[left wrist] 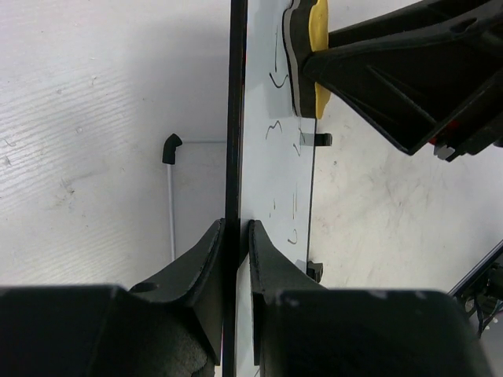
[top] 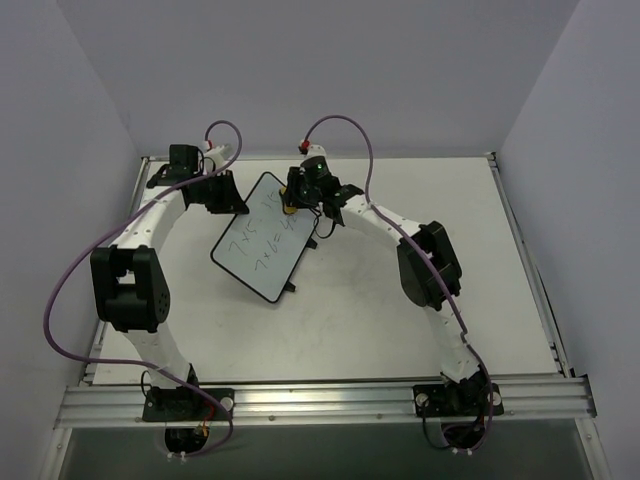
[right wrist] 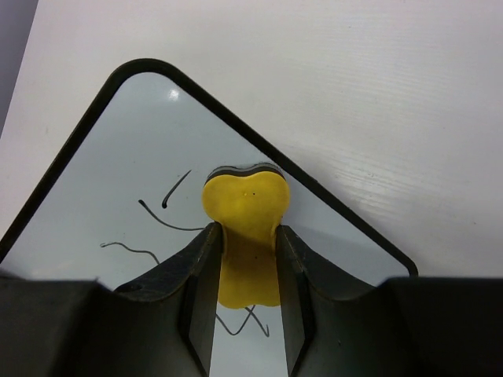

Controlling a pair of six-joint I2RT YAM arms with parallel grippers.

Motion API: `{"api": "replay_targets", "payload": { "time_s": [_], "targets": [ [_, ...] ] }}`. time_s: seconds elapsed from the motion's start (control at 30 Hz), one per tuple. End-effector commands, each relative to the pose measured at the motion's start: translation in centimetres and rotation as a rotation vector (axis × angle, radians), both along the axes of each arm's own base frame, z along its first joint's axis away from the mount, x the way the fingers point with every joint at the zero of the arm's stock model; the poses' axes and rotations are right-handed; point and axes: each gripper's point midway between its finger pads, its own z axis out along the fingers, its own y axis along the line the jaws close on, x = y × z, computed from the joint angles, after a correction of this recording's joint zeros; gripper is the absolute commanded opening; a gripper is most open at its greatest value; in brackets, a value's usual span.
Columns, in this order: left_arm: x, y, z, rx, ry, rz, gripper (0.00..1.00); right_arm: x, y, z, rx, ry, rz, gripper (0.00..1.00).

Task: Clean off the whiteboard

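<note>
Right pincer (right wrist: pixel 247 232) has its two fingers drawn in tight on a yellow eraser (right wrist: pixel 245 196), squeezing its waist so the rounded head sticks out past the fingertips. That head sits against the whiteboard (right wrist: pixel 110 149), close to one rounded corner. Left pincer (left wrist: pixel 236 226) is nipped shut on the thin black frame of one long edge and looks to be propping the board at a tilt. The two small feet (left wrist: pixel 316 140) are on the far long edge from it, and I cannot tell whether they touch the table (left wrist: pixel 94 118).

What matters for the wipe is where the dark sums (top: pixel 262 243) lie from the eraser. Ahead of the fingertips there is only bare corner. The strokes are back under the fingers toward the wrist, and off to the left in the wrist view. From above, the two lines of sums run along the board's long axis, which stretches from the corner at the eraser back toward the arms' bases and leftward.

So I judge that the right arm, the only one with the eraser, has to drag back along that length while the left one just steadies the frame. Most of the writing looks unwiped, so the job seems barely begun
</note>
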Motion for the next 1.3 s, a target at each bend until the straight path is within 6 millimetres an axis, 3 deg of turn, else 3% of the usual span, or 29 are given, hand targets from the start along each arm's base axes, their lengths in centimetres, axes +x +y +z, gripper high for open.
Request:
{"api": "replay_targets", "payload": {
  "time_s": [0.0, 0.27, 0.43, 0.57, 0.77, 0.93, 1.13, 1.27],
  "targets": [
    [-0.8, -1.0, -0.9, 0.053, 0.000, -0.038, 0.02, -0.9, 1.5, 0.1, 0.000, -0.011, 0.028, 0.13],
    [-0.9, -1.1, -1.1, 0.071, -0.005, -0.041, 0.02, -3.3, 5.4, 2.0, 0.000, -0.039, 0.119, 0.13],
    [-0.9, -1.1, -1.1, 0.101, -0.025, -0.039, 0.02, -4.0, 6.2, 1.7, 0.000, -0.032, 0.153, 0.13],
    [-0.9, -1.1, -1.1, 0.115, -0.031, -0.038, 0.02, -3.4, 5.3, 0.7, -0.029, -0.016, 0.136, 0.13],
    [-1.0, -1.1, -0.9, 0.135, -0.047, -0.040, 0.02, -1.0, 2.7, -1.4, -0.036, 0.044, 0.081, 0.13],
    [-1.0, -1.2, -0.9, 0.139, -0.051, -0.041, 0.02, -0.3, 0.5, -3.2, -0.081, 0.089, 0.038, 0.13],
    [-0.9, -1.3, -0.9, 0.143, -0.058, -0.042, 0.02, -0.2, -0.1, -2.5, -0.096, 0.075, 0.028, 0.13],
    [-0.9, -1.5, -0.9, 0.148, -0.061, -0.049, 0.02, -0.8, 1.2, -1.3, -0.089, 0.051, 0.052, 0.13]
  ]
}}
